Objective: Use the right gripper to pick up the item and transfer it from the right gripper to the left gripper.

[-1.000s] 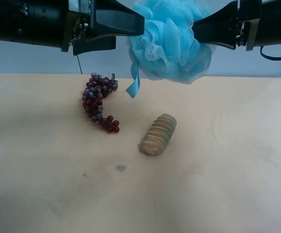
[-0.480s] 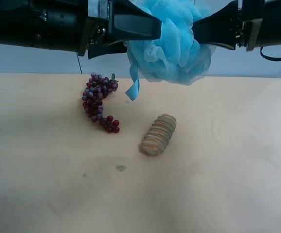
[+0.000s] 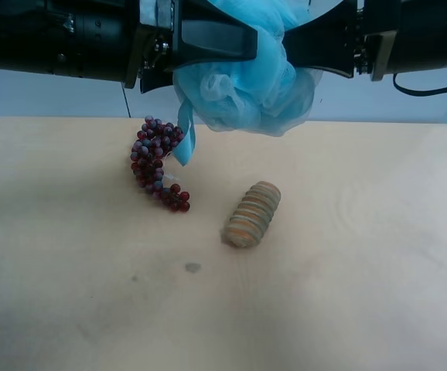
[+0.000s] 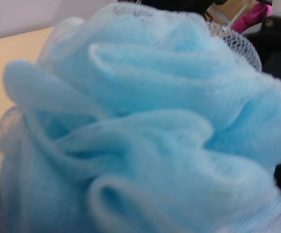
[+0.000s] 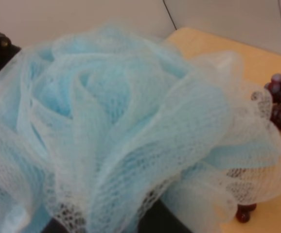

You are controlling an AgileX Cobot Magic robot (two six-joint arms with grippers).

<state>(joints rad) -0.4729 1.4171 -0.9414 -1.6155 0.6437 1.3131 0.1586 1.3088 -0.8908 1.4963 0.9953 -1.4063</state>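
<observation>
While held clear of the table (image 3: 363,294), bath pouf (image 3: 247,93) sits pinched on one side by right gripper (image 3: 291,51), fingers clenched into the mesh. Fingers of left gripper (image 3: 222,59) are spread, not clamped; pouf's other side is pushed in between them.

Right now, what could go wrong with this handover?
The pouf hangs between the right hand and left hand, fingertips buried in mesh. If the right releases before the left bites more than loose ruffles, it may drop. Its ribbon dangles well above the grapes, clear of them.
</observation>
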